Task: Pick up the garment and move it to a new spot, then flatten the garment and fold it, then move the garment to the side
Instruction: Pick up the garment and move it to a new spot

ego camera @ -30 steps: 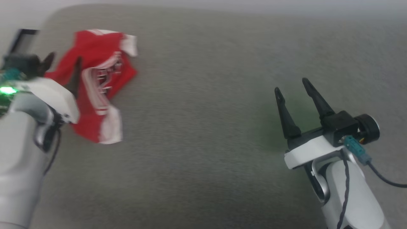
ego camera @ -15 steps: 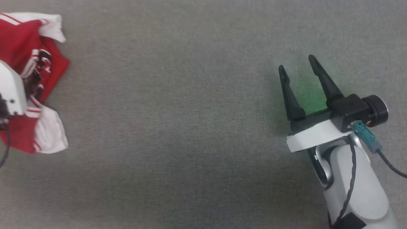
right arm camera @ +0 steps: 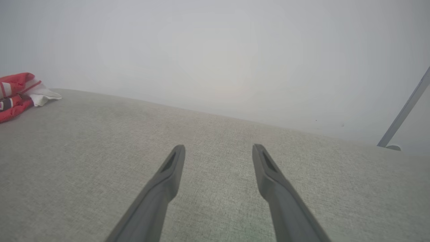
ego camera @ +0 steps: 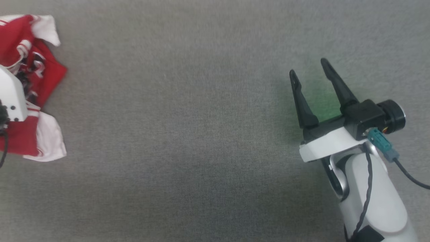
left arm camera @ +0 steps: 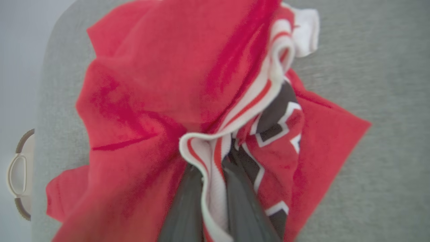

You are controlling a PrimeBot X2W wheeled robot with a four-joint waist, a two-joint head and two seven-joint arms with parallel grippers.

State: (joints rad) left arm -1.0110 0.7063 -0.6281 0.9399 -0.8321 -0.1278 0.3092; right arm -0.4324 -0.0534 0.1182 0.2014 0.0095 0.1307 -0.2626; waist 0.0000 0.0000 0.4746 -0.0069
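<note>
Because the left gripper (left arm camera: 211, 169) pinches only a narrow fold of striped trim, its hold on the garment (left arm camera: 147, 84) is judged shallow. On lifting, the thin edge may slide out from between the fingers, or the crumpled bulk may hang unevenly and drag across the grey fabric surface (ego camera: 201, 134). A catch on a single layer could also let the shirt unroll and swing during transfer. The garment lies bunched near the left edge of the surface, directly around and ahead of the left fingers. These are closed on its trim, with red cloth on both sides. The right gripper (ego camera: 307, 66) stands with its jaws apart and empty over bare surface, well apart from the garment.
</note>
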